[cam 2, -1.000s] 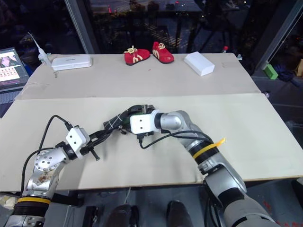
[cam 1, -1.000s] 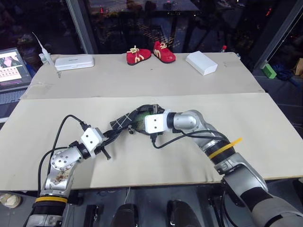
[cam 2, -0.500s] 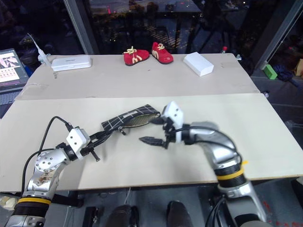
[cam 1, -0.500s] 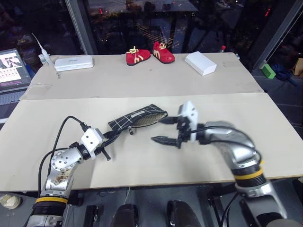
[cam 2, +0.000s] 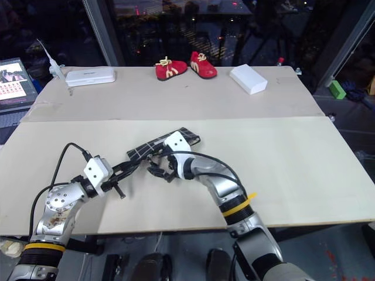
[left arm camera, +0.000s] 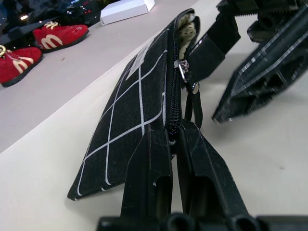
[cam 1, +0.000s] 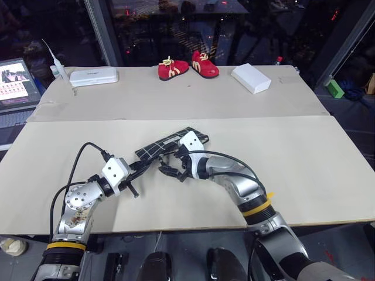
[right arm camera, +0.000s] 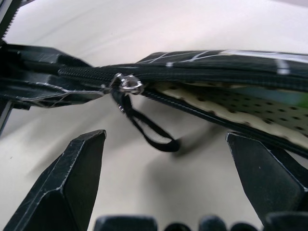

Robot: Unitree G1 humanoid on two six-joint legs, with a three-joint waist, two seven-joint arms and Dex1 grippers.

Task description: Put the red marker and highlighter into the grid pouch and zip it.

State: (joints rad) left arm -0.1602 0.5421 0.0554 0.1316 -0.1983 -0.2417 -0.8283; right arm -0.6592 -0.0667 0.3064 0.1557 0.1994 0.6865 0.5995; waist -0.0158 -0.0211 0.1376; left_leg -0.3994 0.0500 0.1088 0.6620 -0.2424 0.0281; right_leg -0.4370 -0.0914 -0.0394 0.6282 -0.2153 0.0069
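The grid pouch [cam 1: 176,141] is tilted, its zipper edge held up off the table, black with thin white lines. My left gripper [left arm camera: 174,132] is shut on the zipper edge at the pouch's near end. The zipper pull [right arm camera: 128,84] sits a little past that grip, its black cord [right arm camera: 150,133] hanging in a loop. Beyond the pull the mouth gapes and shows cream dotted lining [right arm camera: 226,102]. My right gripper [right arm camera: 166,139] is open, its fingers on either side of the cord without touching it. A sliver of green [right arm camera: 301,100] shows inside; I cannot tell whether it is the highlighter. The red marker is hidden.
At the far edge stand a pair of red baby shoes [cam 1: 187,65], a white box [cam 1: 251,77] and a white case [cam 1: 92,76]. A laptop [cam 1: 14,85] sits at the far left. A small green block [cam 1: 334,88] lies off the table to the right.
My right gripper pulled out of the pouch mouth, swung to the right, then came back lower and rolled, ending open around the zipper cord. The left gripper kept its grip and place.
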